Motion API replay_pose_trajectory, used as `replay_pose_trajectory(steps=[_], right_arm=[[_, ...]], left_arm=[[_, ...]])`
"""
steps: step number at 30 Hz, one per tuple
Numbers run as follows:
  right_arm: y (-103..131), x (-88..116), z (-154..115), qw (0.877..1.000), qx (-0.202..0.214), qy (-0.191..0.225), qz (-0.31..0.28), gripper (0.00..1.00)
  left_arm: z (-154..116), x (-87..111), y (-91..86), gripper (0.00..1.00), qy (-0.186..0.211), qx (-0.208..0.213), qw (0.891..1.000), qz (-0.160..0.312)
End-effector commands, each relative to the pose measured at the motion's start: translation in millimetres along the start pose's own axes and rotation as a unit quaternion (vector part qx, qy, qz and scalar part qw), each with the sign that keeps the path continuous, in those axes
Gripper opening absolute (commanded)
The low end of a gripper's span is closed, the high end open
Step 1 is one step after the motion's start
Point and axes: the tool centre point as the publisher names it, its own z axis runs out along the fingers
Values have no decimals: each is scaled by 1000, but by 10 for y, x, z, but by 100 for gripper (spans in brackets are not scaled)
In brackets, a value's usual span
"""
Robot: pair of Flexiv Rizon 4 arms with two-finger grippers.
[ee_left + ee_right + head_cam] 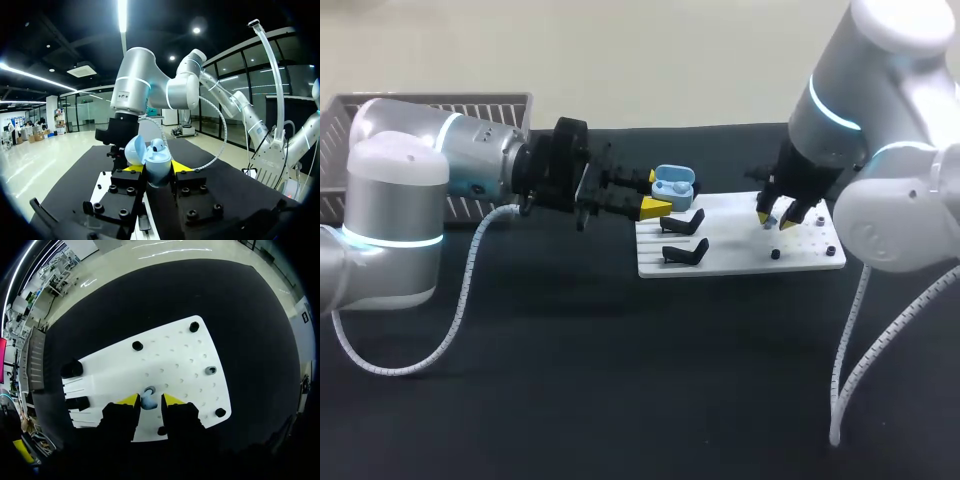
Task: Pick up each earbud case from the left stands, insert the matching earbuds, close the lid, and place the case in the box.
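My left gripper (pixel 651 192) is shut on a light blue earbud case (pixel 673 187), held above the left end of the white board (pixel 740 258). In the left wrist view the case (pixel 159 167) sits between the fingers with its lid (pixel 134 150) open and one earbud (pixel 157 145) inside. My right gripper (pixel 778 219) hangs low over the board's right half. In the right wrist view a light blue earbud (pixel 149 402) lies on the board (pixel 175 360) between the yellow tips of that gripper (pixel 150 400), with thin gaps on both sides, so it stands open.
Three black stands (pixel 682 222) (pixel 685 252) sit on the board's left part. Small black pegs (pixel 137 345) (pixel 194 326) (pixel 220 412) and a grey socket (pixel 211 370) dot its right part. A grey slatted basket (pixel 420 110) stands at the back left on the black table.
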Motion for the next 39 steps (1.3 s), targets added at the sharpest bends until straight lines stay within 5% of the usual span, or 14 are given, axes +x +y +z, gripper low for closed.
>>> replay_pose_trajectory(steps=[1,11,16,23,39], right_arm=[[4,-11,2,1000,2,3,0,28],[21,-44,33,1000,5,5,0,21],[19,-42,45,1000,7,7,2,0],[-6,28,-64,1000,5,4,6,0],[9,417,-1052,999,-7,-21,-27,0]], left_arm=[[2,8,-4,0,-1,-1,1000,1],[2,8,-4,0,-1,-1,1000,1],[2,8,-4,0,-1,-1,1000,1],[2,8,-4,0,-1,-1,1000,1],[2,8,-4,0,-1,-1,1000,1]])
